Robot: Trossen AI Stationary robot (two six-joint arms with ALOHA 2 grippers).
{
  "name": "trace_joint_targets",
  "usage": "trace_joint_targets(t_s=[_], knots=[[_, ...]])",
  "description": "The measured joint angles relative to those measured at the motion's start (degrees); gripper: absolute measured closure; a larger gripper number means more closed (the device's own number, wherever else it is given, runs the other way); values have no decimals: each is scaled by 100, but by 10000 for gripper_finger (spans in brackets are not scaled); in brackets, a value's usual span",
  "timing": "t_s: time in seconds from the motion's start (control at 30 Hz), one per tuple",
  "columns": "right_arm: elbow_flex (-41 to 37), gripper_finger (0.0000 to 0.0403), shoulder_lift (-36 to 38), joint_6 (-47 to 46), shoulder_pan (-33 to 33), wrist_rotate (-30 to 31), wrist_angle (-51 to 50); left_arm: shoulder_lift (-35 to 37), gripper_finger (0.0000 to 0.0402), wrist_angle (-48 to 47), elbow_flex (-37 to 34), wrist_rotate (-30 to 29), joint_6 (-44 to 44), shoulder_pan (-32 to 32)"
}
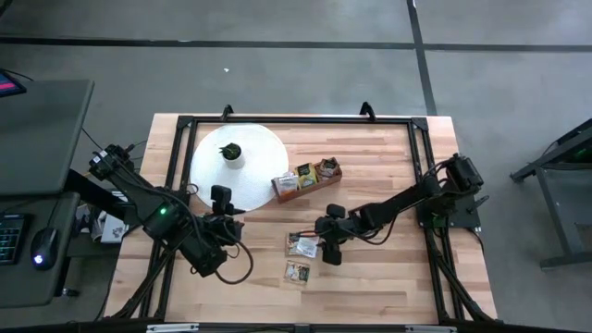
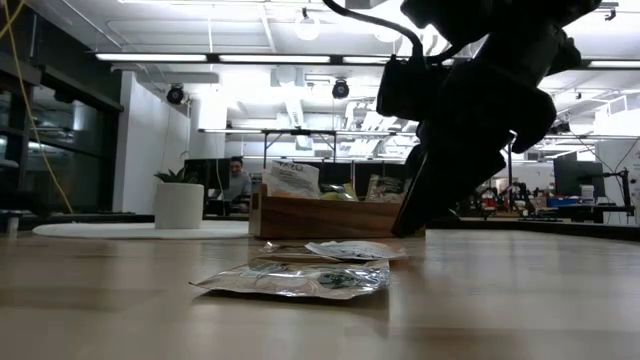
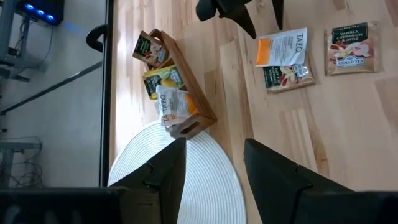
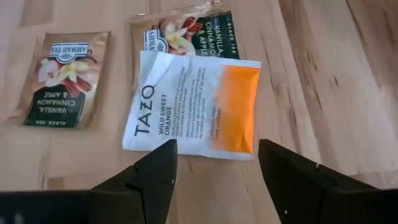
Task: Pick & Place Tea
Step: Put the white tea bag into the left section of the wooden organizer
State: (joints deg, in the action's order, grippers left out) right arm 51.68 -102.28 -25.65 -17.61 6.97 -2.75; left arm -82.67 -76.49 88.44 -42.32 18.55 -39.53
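Nearest sachet: from the low view I see a brownish sachet [image 2: 295, 281] lying flat on the wooden surface [image 1: 388, 268], closest to that camera and apart from the other two loose ones.
Orange-and-white sachet [image 4: 193, 104]: I read it as flat on the surface, overlapping a second brownish sachet [image 4: 186, 34] beneath it; the pair sits between the box and the nearest sachet.
Boxed tea: I count three sachets [image 1: 308, 176] standing in the long wooden box [image 3: 186, 93], one per compartment as far as I can tell.
Right gripper [image 1: 330, 252]: I have it hovering just over the orange-and-white sachet, jaws about half open and holding nothing, the packet ahead of the fingertips in its wrist view.
Left gripper [image 1: 221, 200]: I see it above the edge of the white disc [image 1: 259, 148], jaws parted and empty, pointing toward the box.
Disc: it lies at the far left of the surface with a small potted plant [image 1: 230, 152] on it, the box's end just beside its rim.
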Motion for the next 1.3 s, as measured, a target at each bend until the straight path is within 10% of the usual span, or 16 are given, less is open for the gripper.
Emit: trace_joint_targets(t_s=[1.3], knots=[[0, 183, -355, 628, -790, 593, 1276, 0, 244, -7, -6, -3, 125, 0]])
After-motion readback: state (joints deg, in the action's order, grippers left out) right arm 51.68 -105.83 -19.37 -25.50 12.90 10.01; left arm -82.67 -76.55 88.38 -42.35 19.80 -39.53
